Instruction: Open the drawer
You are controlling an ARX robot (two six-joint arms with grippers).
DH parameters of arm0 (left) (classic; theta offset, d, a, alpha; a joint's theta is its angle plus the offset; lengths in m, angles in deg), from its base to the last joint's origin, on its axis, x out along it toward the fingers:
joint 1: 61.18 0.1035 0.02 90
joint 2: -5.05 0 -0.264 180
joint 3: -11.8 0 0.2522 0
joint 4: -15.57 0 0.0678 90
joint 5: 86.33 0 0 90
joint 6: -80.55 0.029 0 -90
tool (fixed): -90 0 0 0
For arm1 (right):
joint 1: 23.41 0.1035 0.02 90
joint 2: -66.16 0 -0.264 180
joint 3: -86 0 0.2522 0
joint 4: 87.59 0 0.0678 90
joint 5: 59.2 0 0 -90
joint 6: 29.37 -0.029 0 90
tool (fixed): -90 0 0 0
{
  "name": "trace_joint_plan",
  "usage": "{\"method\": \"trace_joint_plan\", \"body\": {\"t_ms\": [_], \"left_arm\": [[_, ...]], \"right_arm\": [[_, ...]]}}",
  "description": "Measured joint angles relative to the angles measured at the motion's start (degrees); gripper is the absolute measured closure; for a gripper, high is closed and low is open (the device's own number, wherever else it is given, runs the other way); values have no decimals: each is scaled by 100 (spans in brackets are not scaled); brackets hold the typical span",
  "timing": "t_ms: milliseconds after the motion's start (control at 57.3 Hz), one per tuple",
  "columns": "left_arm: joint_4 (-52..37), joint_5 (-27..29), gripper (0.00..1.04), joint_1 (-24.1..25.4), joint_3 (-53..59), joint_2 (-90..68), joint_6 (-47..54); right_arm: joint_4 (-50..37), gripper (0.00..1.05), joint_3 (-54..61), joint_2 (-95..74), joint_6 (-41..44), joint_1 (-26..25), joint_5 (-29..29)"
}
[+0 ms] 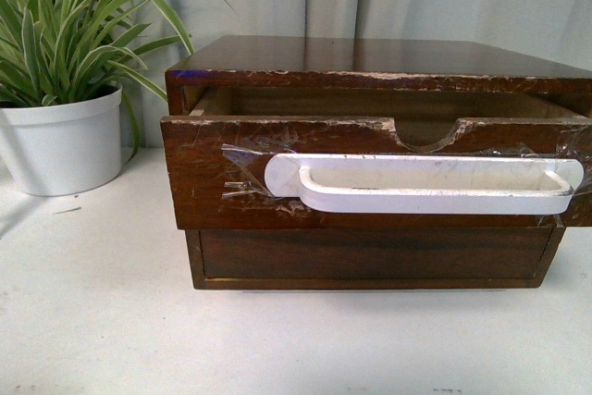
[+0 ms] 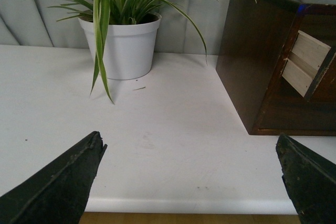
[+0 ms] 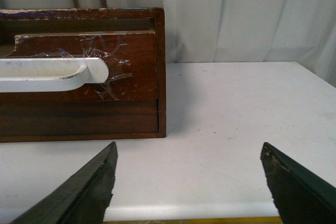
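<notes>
The drawer [image 1: 213, 182] is the upper one of a dark brown wooden cabinet [image 1: 370, 53]. It stands pulled out toward me, with a gap behind its chipped, notched top edge. Its long white handle [image 1: 425, 182] is taped across the front. The right wrist view shows the drawer's front [image 3: 139, 61] and one end of the handle [image 3: 52, 72]. The left wrist view shows the pale side of the drawer [image 2: 307, 61] sticking out of the cabinet. Neither gripper shows in the front view. My left gripper [image 2: 190, 148] and right gripper [image 3: 189, 153] are open and empty over the white table, away from the cabinet.
A plain-fronted lower drawer [image 1: 370, 254] sits shut beneath. A white pot with a striped green plant [image 1: 60, 141] stands left of the cabinet and also shows in the left wrist view [image 2: 119, 45]. The white table [image 1: 111, 321] has a front edge near both grippers. A grey curtain hangs behind.
</notes>
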Motion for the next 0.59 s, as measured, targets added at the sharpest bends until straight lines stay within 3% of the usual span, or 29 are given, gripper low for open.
{"method": "trace_joint_plan", "body": {"t_ms": [593], "left_arm": [[0,0,6,0,0,0,2]], "right_arm": [[0,9,0,0,-2,0,0]]}}
